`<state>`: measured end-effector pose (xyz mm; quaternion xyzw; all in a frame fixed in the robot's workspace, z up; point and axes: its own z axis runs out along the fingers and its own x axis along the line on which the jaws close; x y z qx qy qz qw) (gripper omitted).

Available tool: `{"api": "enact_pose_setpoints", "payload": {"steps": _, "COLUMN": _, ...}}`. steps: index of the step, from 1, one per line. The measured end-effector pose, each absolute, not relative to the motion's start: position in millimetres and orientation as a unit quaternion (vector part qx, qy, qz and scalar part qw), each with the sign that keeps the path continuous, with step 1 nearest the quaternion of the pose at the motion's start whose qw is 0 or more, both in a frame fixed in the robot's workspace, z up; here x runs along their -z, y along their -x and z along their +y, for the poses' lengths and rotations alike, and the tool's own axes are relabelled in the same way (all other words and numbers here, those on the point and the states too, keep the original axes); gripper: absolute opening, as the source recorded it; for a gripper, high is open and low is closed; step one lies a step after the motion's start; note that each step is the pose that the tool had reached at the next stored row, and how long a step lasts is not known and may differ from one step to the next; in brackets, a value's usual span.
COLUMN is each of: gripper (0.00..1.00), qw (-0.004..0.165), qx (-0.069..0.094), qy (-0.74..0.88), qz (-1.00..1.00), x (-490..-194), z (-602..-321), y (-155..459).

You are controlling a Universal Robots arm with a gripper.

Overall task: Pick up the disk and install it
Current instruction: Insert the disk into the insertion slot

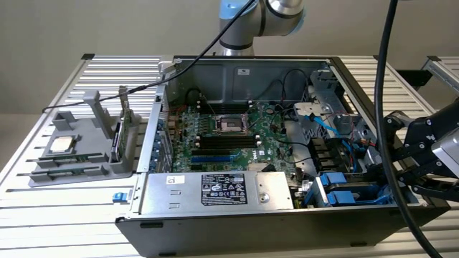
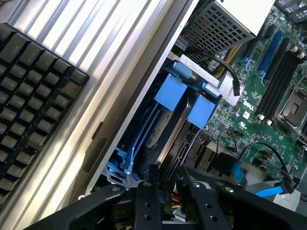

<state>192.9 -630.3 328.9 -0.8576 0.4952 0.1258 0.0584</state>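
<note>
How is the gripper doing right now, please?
Gripper: open or closed cannot be told; it is close to the disk in the computer case.

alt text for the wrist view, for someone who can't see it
The gripper is close to a blue-framed disk that stands on edge just inside the wall of an open computer case. Outside that wall a keyboard lies on the slatted table; inside, past the disk, is the green motherboard.

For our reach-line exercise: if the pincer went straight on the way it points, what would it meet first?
Probably the blue carrier frame of the disk, just ahead of the pincer in the computer case; depth is unclear.
</note>
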Motion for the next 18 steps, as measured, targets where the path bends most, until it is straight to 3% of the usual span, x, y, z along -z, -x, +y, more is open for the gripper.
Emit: {"api": "enact_pose_setpoints", "payload": {"steps": 18, "gripper": 0.28, "qw": 0.058, "qx": -0.126, "qy": 0.858, "qz": 0.495, "x": -331.4, "z": -630.3, "y": -191.8}}
